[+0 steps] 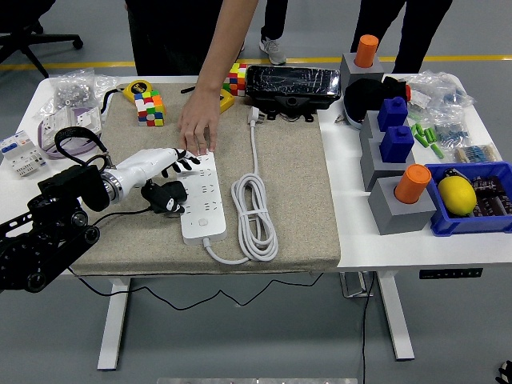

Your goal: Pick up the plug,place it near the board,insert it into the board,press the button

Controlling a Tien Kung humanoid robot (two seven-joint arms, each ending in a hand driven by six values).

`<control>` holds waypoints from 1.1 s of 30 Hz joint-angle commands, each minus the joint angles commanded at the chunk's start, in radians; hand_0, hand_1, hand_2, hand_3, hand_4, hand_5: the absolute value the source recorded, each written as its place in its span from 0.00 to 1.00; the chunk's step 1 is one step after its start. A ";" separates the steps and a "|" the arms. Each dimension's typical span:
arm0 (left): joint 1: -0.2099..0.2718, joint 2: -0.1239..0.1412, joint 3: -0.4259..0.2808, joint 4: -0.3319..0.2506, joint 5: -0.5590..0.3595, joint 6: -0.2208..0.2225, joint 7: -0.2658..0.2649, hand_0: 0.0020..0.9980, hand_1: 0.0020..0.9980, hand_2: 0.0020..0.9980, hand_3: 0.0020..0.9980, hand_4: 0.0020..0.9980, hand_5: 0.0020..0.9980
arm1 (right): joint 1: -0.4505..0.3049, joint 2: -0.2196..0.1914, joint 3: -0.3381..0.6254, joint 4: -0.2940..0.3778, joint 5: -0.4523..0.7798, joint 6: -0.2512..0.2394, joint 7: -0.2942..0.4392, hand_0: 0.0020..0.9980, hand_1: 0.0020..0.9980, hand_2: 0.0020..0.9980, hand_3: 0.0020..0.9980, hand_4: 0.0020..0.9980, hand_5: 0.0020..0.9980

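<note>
Head view: black plug (165, 196) lies on the grey mat (296, 184) on the worktop (352, 216), touching the left edge of the white power strip (202, 198), not inserted. Looks light, rigid, smooth plastic; the trailing thin cable will likely tug. Best hold: pinch the body's sides, prongs kept free. Left hand (152, 164) is down low at the plug, fingers spread, holding nothing; arm comes in low from the near left. Person's hand (198, 128) presses flat on the strip's far end, probably steadying it. Right hand not visible.
</note>
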 joint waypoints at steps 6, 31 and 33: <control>-0.007 0.001 0.001 0.005 0.003 -0.003 0.001 0.51 0.71 0.77 0.82 1.00 0.06 | 0.002 -0.001 -0.001 0.000 0.002 0.000 0.000 0.78 0.72 0.72 0.75 1.00 0.91; -0.042 0.010 0.008 0.007 0.015 -0.010 0.008 0.51 0.71 0.77 0.82 1.00 0.07 | 0.002 -0.002 -0.003 0.000 0.006 -0.002 0.003 0.78 0.72 0.72 0.75 1.00 0.91; -0.044 0.012 0.008 0.006 0.016 -0.012 0.008 0.51 0.71 0.77 0.82 1.00 0.07 | 0.002 -0.002 -0.004 0.000 0.007 -0.002 0.003 0.78 0.72 0.72 0.75 1.00 0.91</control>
